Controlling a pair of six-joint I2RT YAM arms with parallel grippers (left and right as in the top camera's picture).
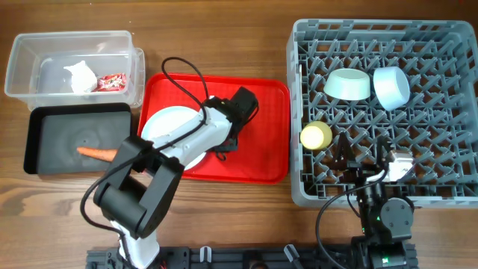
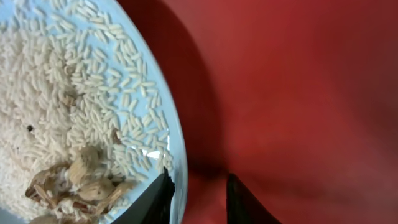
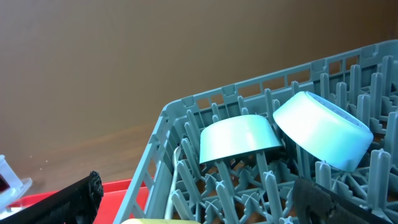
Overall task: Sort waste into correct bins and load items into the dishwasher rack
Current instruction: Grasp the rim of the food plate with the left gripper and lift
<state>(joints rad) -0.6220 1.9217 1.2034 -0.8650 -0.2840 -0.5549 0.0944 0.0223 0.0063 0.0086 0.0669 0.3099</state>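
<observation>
The far right strip of the red rectangular plastic tray (image 1: 265, 142) lies bare; its left half is taken by the round white plate (image 1: 158, 127) and the left arm (image 1: 205, 125) lying across it. In the grey pegged plastic rack (image 1: 293, 90), a pale green dish (image 1: 347, 84) and pale blue bowl (image 1: 390, 86) block the back row, a small yellow cup (image 1: 316, 136) the left edge; the middle cells stand free

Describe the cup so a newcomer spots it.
Overhead, find the large grey plastic peg rack on the table's right. Near its left wall, below the pale green dish, sits the small yellow cup, the only yellow item there.
</observation>
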